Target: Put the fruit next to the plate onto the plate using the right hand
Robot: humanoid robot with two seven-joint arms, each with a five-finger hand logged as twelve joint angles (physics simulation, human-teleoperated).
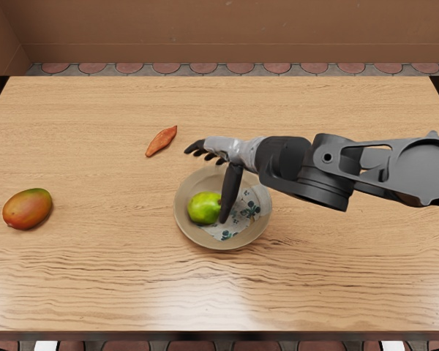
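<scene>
One head view looks down at a slant on the table from above its near side, facing the far side. The near edge runs along the bottom of the frame and the far edge across the top, with a strip of tiled floor and a brown wall beyond it. The table fills most of the frame at middle range, and the plate lies near the centre.
</scene>
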